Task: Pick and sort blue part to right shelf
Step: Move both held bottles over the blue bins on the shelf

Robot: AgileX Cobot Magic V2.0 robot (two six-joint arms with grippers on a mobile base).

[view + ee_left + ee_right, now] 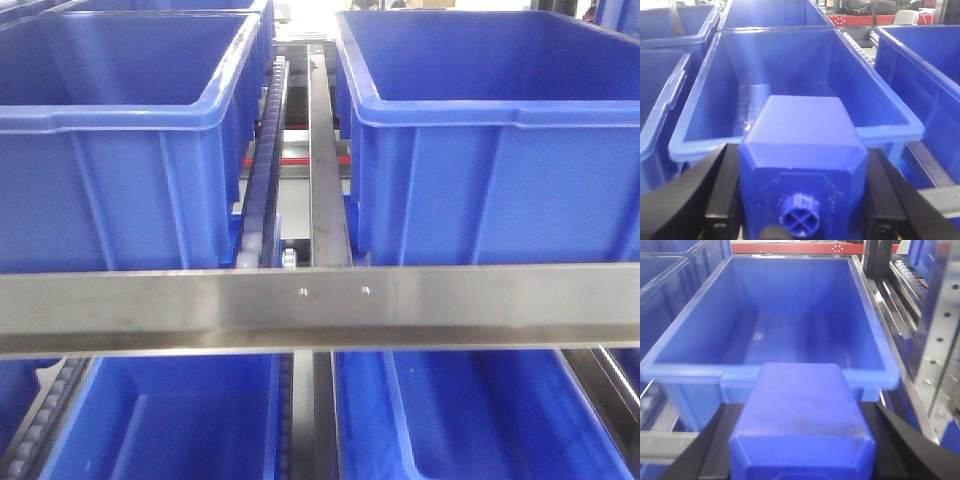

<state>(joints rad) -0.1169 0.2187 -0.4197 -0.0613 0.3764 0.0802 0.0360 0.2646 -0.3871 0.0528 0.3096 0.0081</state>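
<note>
Right gripper (800,440) pinches a blue block (802,415) just short of the empty bin (670,365) on the right shelf (320,305), left gripper (802,200) clamps a knob-ended block (802,165); transport looks done, release remains.

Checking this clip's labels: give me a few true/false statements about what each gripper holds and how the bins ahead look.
1. The left gripper is shut on a blue block. True.
2. That block shows a small round knob. True.
3. The right gripper is empty. False: it holds a blue part.
4. The bin ahead of the right wrist is full of parts. False: it looks empty.
5. A steel front bar crosses the front view. True.
</note>
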